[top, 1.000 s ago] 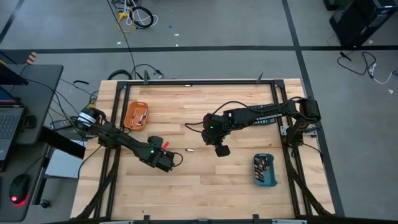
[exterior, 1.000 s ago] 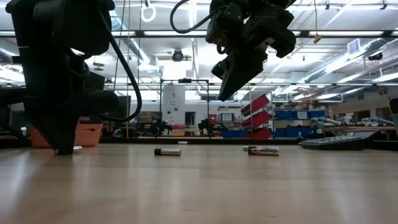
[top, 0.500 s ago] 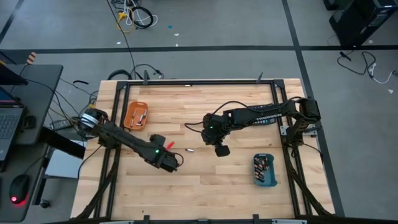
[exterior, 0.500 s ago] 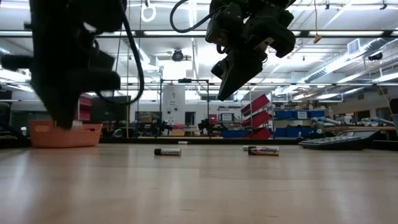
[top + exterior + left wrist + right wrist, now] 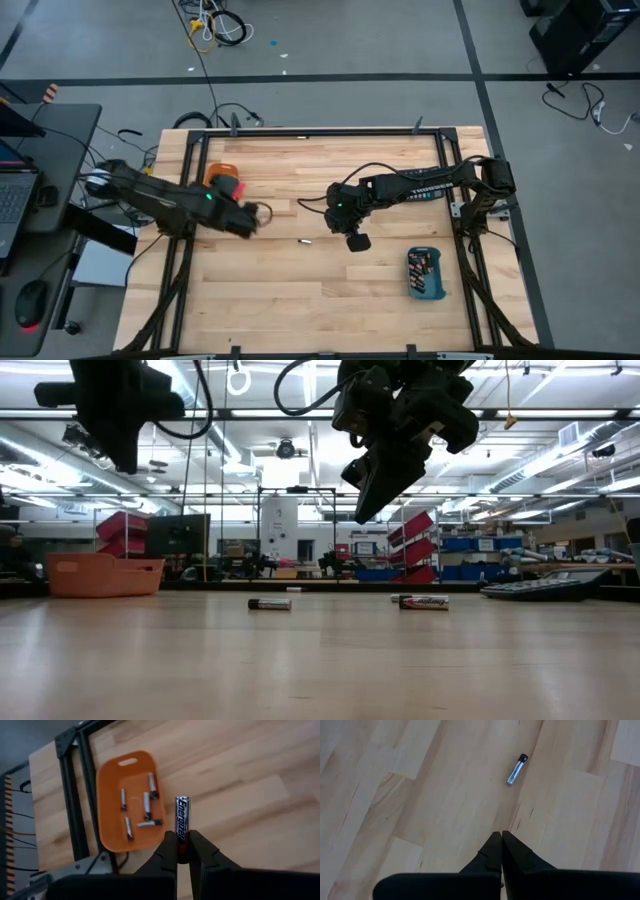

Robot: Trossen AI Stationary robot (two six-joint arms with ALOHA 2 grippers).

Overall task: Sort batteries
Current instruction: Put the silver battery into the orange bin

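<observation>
Held battery (image 5: 182, 817): black cell w/ silver cap, printed label, clamped upright between the left gripper (image 5: 183, 851) fingers, its lower end hidden by the fingertips. L gripper is up off the table, beside the orange tray (image 5: 109, 795); in the high view the left gripper (image 5: 243, 215) is motion-blurred, the held cell can't be made out and the arm covers much of the orange tray (image 5: 222, 170). Five small cells lie in the tray (image 5: 144, 810), loose, some angled; types too small to tell.

One silver cell w/ dark tip (image 5: 516, 770) lies flat on bare wood ahead of the right gripper (image 5: 500, 840), whose fingers are pressed together on nothing. Same cell in high view (image 5: 307, 241), just left of the right gripper (image 5: 356, 241), mid-table. Low view shows two cells lying flat: a dark one (image 5: 269, 603) and a labelled one (image 5: 424, 601), apart from each other; R gripper (image 5: 375, 485) hangs above them.

Blue tray (image 5: 426, 273) at the table's right, front side, holds a batch of batteries, count unclear. Calculator (image 5: 425, 192) is partly covered by the R arm.

Table (image 5: 330, 300): light wood planks, black frame. Grey floor w/ cables around it; the low view shows a lab w/ shelves and ceiling lights behind.
</observation>
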